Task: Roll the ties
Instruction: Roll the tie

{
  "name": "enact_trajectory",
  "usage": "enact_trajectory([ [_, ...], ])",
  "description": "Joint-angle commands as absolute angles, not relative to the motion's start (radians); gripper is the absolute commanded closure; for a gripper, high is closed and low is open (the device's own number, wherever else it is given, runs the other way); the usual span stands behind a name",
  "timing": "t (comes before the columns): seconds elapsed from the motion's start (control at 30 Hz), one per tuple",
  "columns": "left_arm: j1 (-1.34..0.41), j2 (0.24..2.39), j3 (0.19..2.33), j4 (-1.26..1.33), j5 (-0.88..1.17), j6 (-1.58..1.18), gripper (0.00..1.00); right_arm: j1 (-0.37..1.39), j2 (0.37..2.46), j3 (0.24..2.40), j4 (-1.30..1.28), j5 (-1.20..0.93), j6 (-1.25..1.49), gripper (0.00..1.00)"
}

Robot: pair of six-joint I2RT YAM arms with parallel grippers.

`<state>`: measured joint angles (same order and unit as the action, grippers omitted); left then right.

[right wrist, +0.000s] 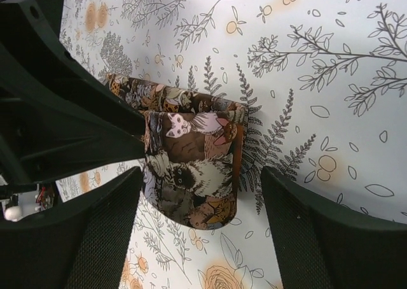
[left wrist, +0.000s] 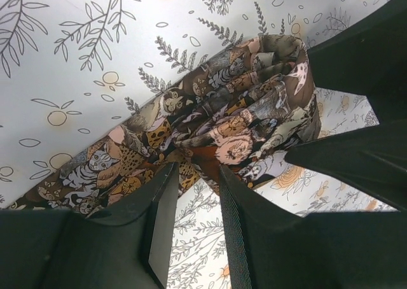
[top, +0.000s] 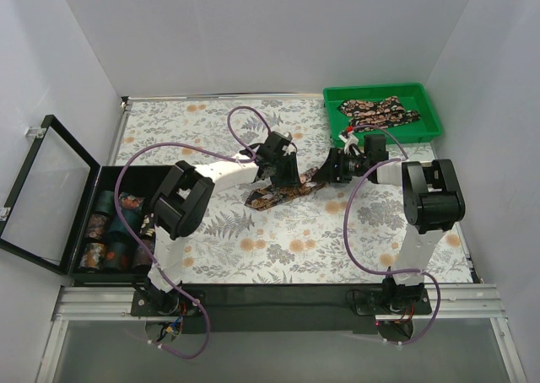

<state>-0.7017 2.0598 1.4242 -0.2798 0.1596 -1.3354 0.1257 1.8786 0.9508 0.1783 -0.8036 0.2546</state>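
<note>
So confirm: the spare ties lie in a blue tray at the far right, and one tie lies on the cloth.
Not blue: the tray is green, as the top view shows. The spare ties do lie in it at the far right, and one tie lies on the cloth.

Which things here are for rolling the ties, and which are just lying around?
For the job:
half-rolled tie
spare ties
rolled ties
left tool
right tool

Just there:
green tray
black box
tablecloth
</note>
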Motion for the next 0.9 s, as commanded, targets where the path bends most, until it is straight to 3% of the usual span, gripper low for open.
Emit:
enact_trajectory([
  [0.0, -0.692, 2.069, 1.459, -0.281, 0.112, -1.315, 0.70, 0.129, 1.914, 0.927, 0.216, -0.854, 0.279, 0.32],
  [0.57, -0.692, 2.094, 1.468, -0.282, 0.114, -1.321, 0.72, 0.169, 2.006, 0.900, 0.400, -0.890, 0.408, 0.41],
  [0.67, -0.692, 2.086, 1.463, -0.281, 0.121, -1.319, 0.72, 0.173, 2.011, 0.899, 0.423, -0.877, 0.422, 0.55],
  [0.7, -0.692, 2.082, 1.457, -0.279, 0.123, -1.316, 0.72, 0.175, 2.010, 0.903, 0.425, -0.871, 0.420, 0.65],
  [0.8, -0.692, 2.053, 1.416, -0.278, 0.132, -1.313, 0.71, 0.175, 2.003, 0.914, 0.420, -0.858, 0.413, 0.78],
  [0.87, -0.690, 2.007, 1.370, -0.279, 0.127, -1.309, 0.69, 0.175, 2.003, 0.922, 0.420, -0.854, 0.405, 0.81],
])
